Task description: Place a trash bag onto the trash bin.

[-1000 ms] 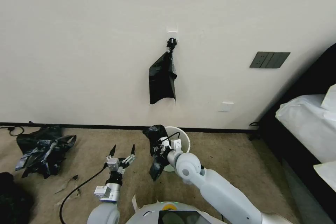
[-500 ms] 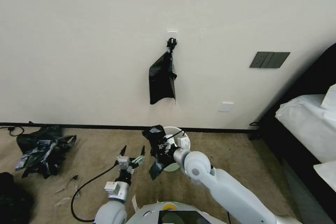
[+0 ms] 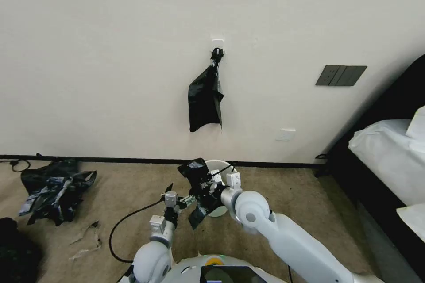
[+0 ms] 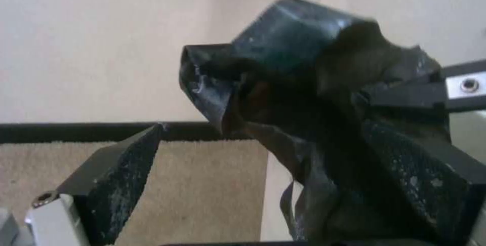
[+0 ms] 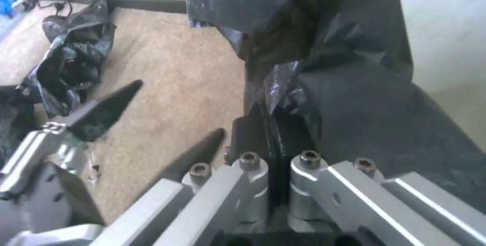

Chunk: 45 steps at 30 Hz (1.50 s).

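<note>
The right hand [image 3: 204, 184] pinched the trash bag [image 3: 198, 185] beside the trash bin [image 3: 230, 172]. The left hand [image 3: 180, 194] gaped open. Its wrist view showed the bag's crumpled mouth [image 4: 283, 98] against one finger.

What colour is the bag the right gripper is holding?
Glossy black; the trash bag shows best in the right wrist view.

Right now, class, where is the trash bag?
In the head view the trash bag hangs centre-floor, pinched in the right gripper beside the trash bin, with the open left gripper at its left.
</note>
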Motion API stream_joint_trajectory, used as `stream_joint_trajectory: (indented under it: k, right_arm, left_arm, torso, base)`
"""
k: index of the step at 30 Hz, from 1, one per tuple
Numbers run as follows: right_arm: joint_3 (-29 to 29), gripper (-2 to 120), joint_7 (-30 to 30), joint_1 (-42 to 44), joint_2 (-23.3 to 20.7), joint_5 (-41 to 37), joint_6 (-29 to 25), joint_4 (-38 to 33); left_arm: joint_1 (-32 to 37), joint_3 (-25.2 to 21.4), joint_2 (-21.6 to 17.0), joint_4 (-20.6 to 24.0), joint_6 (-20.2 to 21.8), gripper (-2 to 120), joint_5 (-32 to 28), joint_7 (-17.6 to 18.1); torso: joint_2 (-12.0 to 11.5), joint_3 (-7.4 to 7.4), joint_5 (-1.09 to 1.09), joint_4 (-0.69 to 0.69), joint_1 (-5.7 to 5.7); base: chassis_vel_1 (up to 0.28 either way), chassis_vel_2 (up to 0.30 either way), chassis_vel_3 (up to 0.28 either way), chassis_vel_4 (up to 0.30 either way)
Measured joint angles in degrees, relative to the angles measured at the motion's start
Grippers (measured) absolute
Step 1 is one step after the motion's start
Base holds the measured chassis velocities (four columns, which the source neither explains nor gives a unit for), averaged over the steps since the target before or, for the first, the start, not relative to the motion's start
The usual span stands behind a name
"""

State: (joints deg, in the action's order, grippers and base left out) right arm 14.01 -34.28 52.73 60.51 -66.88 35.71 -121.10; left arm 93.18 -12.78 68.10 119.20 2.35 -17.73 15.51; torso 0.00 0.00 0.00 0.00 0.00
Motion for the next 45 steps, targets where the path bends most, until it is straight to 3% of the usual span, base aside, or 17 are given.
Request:
stream_joint_trajectory:
  k: [14, 24, 29, 30, 33, 38, 45]
  right_arm:
    - [3.3, 0, -0.1, -2.8, 1.4, -0.1, 0.0, 2.1]
    - [3.5, 0, -1.5, -4.1, 1.2, -1.8, 0.0, 1.9]
    - [3.0, 0, -1.7, -4.0, 0.7, -2.2, 0.0, 1.3]
    - [2.8, 0, -1.7, -3.9, 0.6, -2.4, 0.0, 1.0]
    - [2.6, 0, -1.8, -3.9, 0.5, -2.7, 0.0, 0.7]
    - [2.2, 0, -1.9, -3.8, 0.3, -3.1, 0.0, 0.2]
    - [1.8, 0, -2.0, -3.5, -0.1, -3.3, 0.0, 0.0]
  left_arm:
    - [-5.0, 2.9, 1.2, -2.7, 5.8, 100, -5.4, 3.0]
    - [-10.9, 5.9, 1.6, -2.1, 18.0, 99, -13.7, 9.7]
    - [-14.0, 7.1, 2.2, -1.5, 23.8, 84, -17.1, 13.9]
    - [-15.5, 7.8, 2.7, -1.6, 26.6, 78, -18.8, 16.3]
    - [-17.3, 8.6, 3.3, -2.4, 29.5, 68, -20.8, 19.3]
    - [-19.3, 8.9, 3.8, -4.1, 31.8, 49, -24.5, 22.6]
    - [-19.9, 8.5, 3.9, -5.3, 33.1, 28, -27.6, 24.3]
  torso:
    - [0.0, 0.00, 0.00, 0.00, 0.00]
    - [0.0, 0.00, 0.00, 0.00, 0.00]
    - [0.0, 0.00, 0.00, 0.00, 0.00]
    - [0.0, 0.00, 0.00, 0.00, 0.00]
    - [0.0, 0.01, 0.00, 0.00, 0.00]
    - [0.0, 0.00, 0.00, 0.00, 0.00]
    - [0.0, 0.00, 0.00, 0.00, -0.01]
  base:
    - [0.000, 0.000, 0.000, 0.000]
    - [0.000, 0.000, 0.000, 0.000]
    - [0.000, 0.000, 0.000, 0.000]
    - [0.000, 0.000, 0.000, 0.000]
    - [0.000, 0.000, 0.000, 0.000]
    - [0.000, 0.000, 0.000, 0.000]
    - [0.000, 0.000, 0.000, 0.000]
